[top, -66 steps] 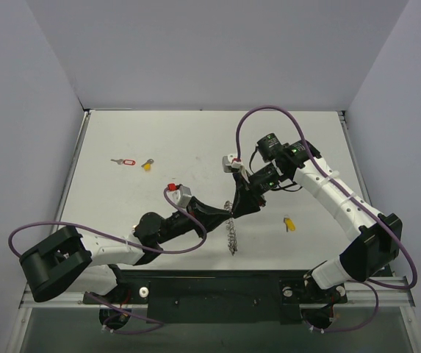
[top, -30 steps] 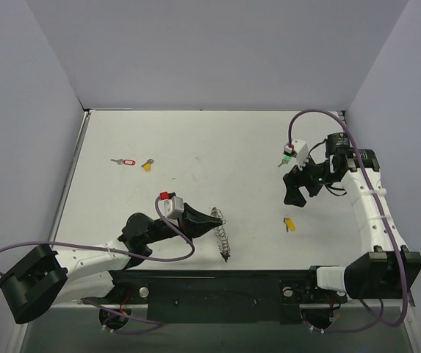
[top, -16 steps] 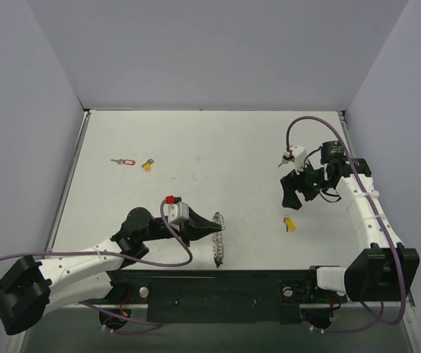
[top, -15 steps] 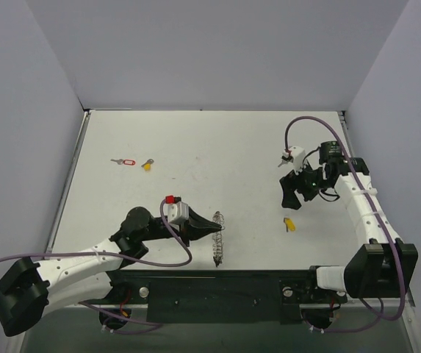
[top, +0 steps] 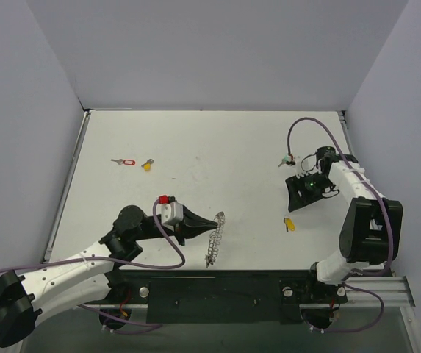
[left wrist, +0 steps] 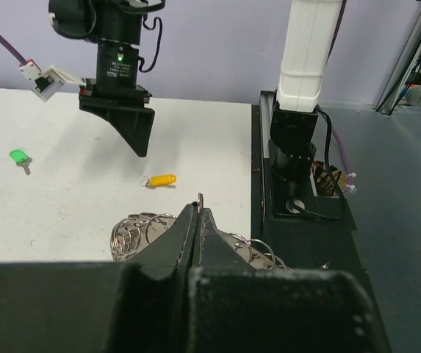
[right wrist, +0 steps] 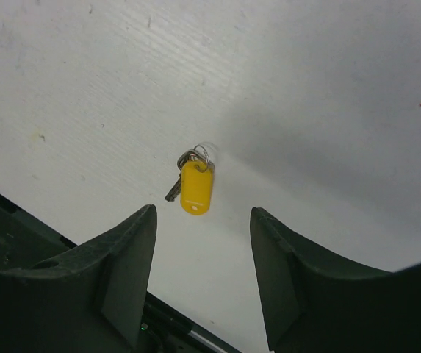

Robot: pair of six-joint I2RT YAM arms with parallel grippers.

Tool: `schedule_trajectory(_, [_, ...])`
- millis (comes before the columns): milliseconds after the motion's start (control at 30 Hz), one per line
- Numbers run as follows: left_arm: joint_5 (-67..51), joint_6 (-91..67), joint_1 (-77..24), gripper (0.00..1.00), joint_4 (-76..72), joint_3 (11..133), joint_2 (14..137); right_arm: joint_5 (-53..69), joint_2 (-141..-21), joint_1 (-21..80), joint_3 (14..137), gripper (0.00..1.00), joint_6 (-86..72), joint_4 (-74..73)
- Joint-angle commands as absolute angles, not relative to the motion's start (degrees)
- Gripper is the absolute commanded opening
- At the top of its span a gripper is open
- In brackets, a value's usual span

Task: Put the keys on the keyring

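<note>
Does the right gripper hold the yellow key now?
No, the yellow key lies on the table below the open fingers of the right gripper, touching neither.

White matt tabletop [top: 195, 140], smooth seen from above. Close up under the right pincer [right wrist: 203, 220] it shows a fine ridged grain and a few small dark specks. This pincer's fingers [right wrist: 126, 268] are black matt plastic. Below them lies a glossy yellow plastic key tag [right wrist: 196, 188] on a small shiny metal split ring, with a duller grey metal key. The left pincer [left wrist: 200, 215] is also matt black plastic. At its tips is a floppy silver keyring of polished metal links [left wrist: 142, 232], bright and reflective. Further beyond, a glossy green plastic key head [left wrist: 19, 156]. Smooth white plastic arm shells [left wrist: 302, 51] have a slight sheen. Purple rubbery-looking cables [top: 309, 121].
</note>
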State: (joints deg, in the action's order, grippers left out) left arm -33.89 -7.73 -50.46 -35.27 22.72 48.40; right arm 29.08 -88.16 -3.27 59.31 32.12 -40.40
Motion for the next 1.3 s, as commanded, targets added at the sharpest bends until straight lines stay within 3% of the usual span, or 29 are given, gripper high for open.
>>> schedule_trajectory(0, [-32.6, -7.9, -50.2, 0.00, -39.8, 22.2, 46.0, 32.8, -90.2, -4.3, 59.9, 0.48, 27.0, -42.5])
schedule_trajectory(200, [-31.9, -8.6, -50.3, 0.00, -42.1, 20.7, 46.1, 32.8, -94.6, -4.1, 59.3, 0.39, 21.4, -40.0])
schedule_trajectory(1267, [-32.0, -9.7, -50.2, 0.00, -43.4, 20.0, 47.2, 31.4, -103.3, -4.3, 60.6, 0.23, 17.6, -39.2])
